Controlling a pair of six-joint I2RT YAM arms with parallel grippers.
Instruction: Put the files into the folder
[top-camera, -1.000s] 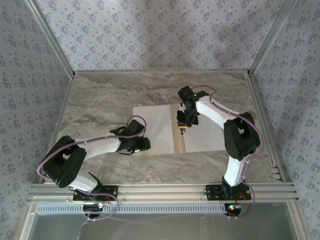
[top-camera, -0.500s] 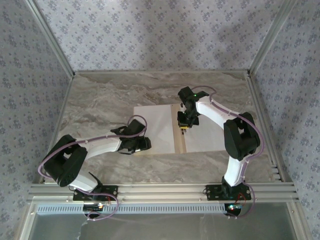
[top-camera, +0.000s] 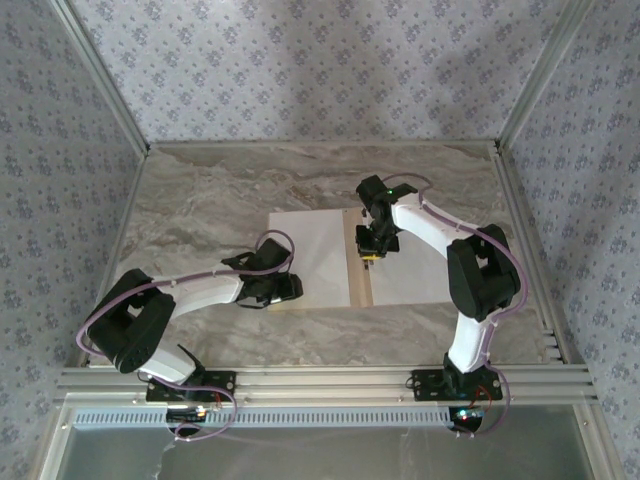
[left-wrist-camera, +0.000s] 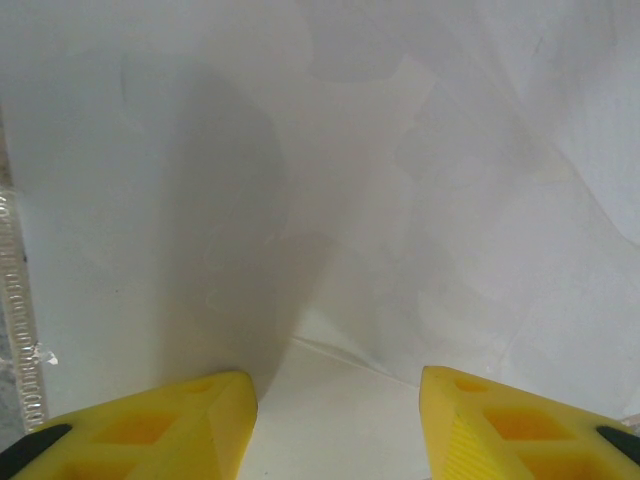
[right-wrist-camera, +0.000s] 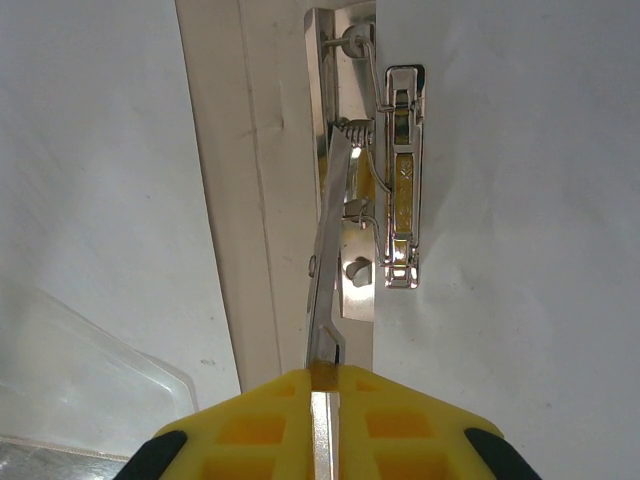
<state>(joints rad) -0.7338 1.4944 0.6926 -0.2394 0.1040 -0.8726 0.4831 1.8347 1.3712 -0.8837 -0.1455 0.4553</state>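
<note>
The tan folder (top-camera: 361, 286) lies open on the marble table, its spine (right-wrist-camera: 240, 200) running down the middle. White files cover both halves: one sheet on the left (top-camera: 315, 250), one on the right (top-camera: 410, 272). My right gripper (top-camera: 368, 250) hangs over the spine, shut on the raised lever of the metal clip (right-wrist-camera: 330, 250); its yellow fingertips (right-wrist-camera: 325, 375) pinch the lever's tip. Low over the left sheet's (left-wrist-camera: 400, 180) near left corner, my left gripper (top-camera: 286, 290) stands open (left-wrist-camera: 338, 385) with nothing between its fingers. A paper edge (left-wrist-camera: 350, 352) crosses just ahead of them.
A clear plastic corner (right-wrist-camera: 90, 385) lies on the left sheet near my right gripper. Bare marble (top-camera: 220, 200) surrounds the folder, with patterned walls and a metal frame (top-camera: 300, 380) around the table.
</note>
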